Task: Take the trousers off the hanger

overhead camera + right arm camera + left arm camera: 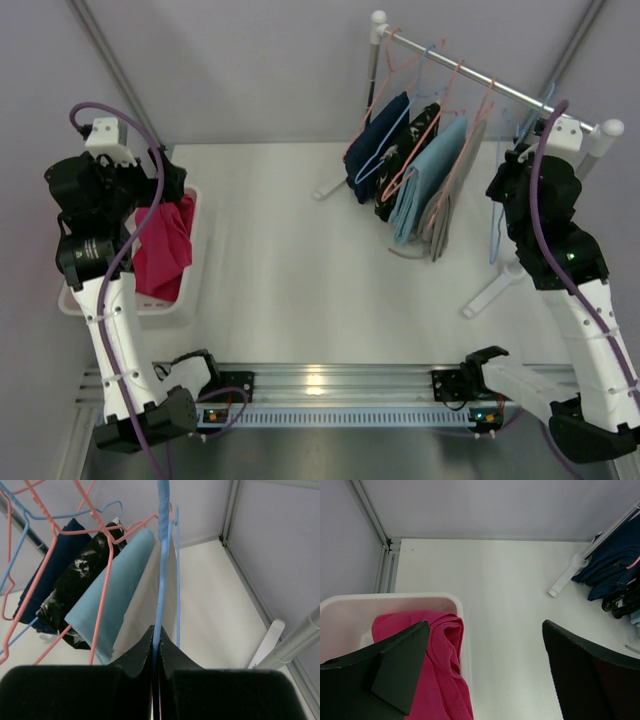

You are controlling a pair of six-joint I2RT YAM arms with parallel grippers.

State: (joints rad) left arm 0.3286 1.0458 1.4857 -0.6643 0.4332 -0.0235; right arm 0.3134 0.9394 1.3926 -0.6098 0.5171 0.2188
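Lilac-grey booth walls, white flat worktop [300, 270].

Top view: the left jaws hang over a white plastic rectangular basket [190, 290]. A magenta-pink crumpled cloth garment [165, 250] lies in it, right under the jaws. The right jaws are up by the right end of a white metal clothes rail [470, 70]. The thin light-blue wire hanger [494, 235] drops below them, with no cloth visible on that wire. Left of the right jaws, on the rail: a navy folded garment [385, 140], a black patterned garment [410, 160], a pale-blue folded garment [430, 175] and a grey-beige folded garment [455, 195].

Left wrist view: the left jaws are spread wide, black fingers [400, 670] well apart, nothing between them. The basket and the magenta garment sit below and left of the jaws, with bare worktop ahead.

Right wrist view: the right jaws are pressed together, pinching the light-blue wire [161, 580], which runs straight up from them. Just beyond the jaws hang the grey-beige and pale-blue garments on salmon-pink wire hangers [102, 595]. The black patterned and navy ones are further left.

Step, judged: the magenta garment is probably the trousers, already off and lying in the basket, so the removal looks done. What's left is the bare hanger in the right jaws. Whether its hook is on the rail I cannot tell.

Next move, judged: seat the hook over the rail beside the others, or lower the hanger to the worktop, then part the right jaws. The wire is thin and could twist in the pinch, so go slowly near the neighbouring hangers. The left jaws only need to lift away from the basket.
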